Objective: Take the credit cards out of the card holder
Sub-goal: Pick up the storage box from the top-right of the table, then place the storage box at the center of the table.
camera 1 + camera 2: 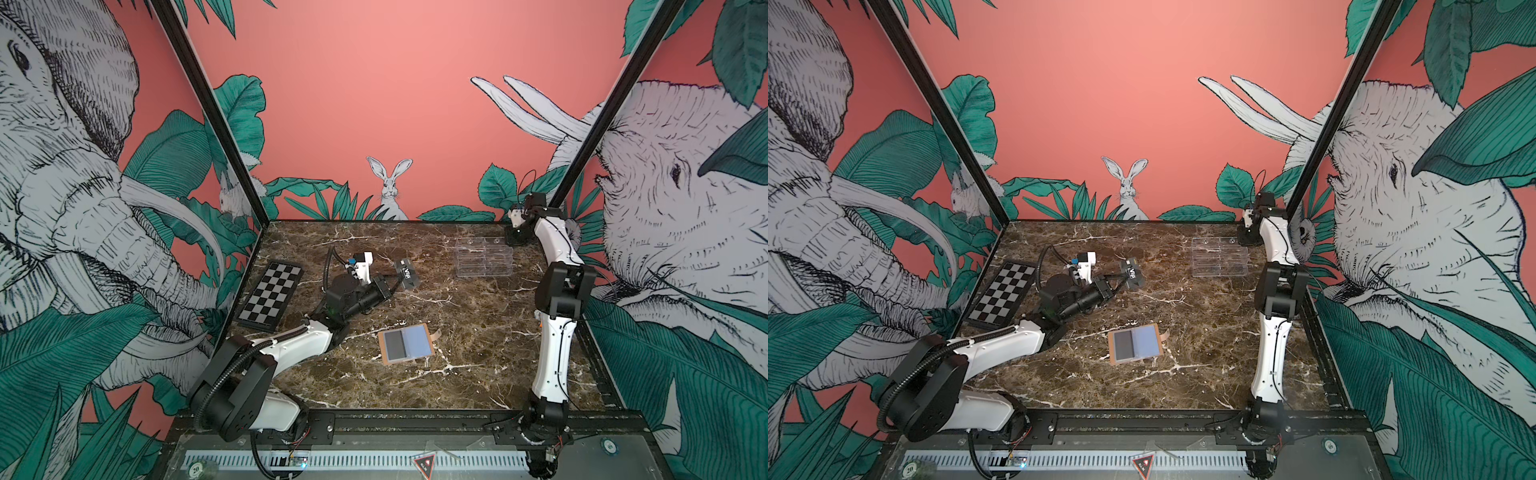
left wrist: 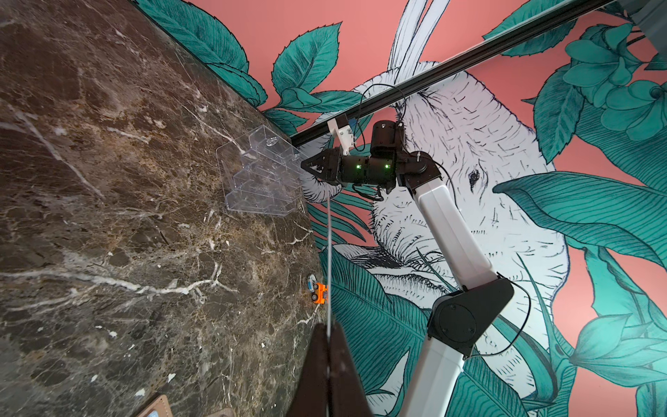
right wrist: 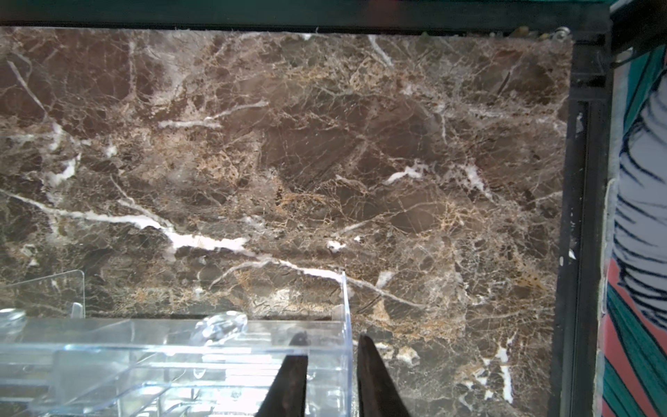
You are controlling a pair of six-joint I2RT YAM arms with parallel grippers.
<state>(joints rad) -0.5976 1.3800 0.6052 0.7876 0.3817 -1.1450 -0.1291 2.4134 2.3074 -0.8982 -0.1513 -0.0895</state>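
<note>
Marble worktop [image 1: 478, 332]: left hand [image 1: 400, 280] grasps a credit card [image 1: 407, 272] aloft, right hand [image 3: 330, 339] slightly parted. Advise laying it flat beside the card holder [image 1: 407, 344].

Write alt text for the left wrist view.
The left gripper, shut, pinches a credit card seen edge-on over the marble table. Beyond, the right gripper is at a clear acrylic stand in the table's corner.

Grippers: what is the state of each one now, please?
Left gripper: shut on a credit card, held off the table.
Right gripper: open, straddling a side wall of the clear stand.
</note>
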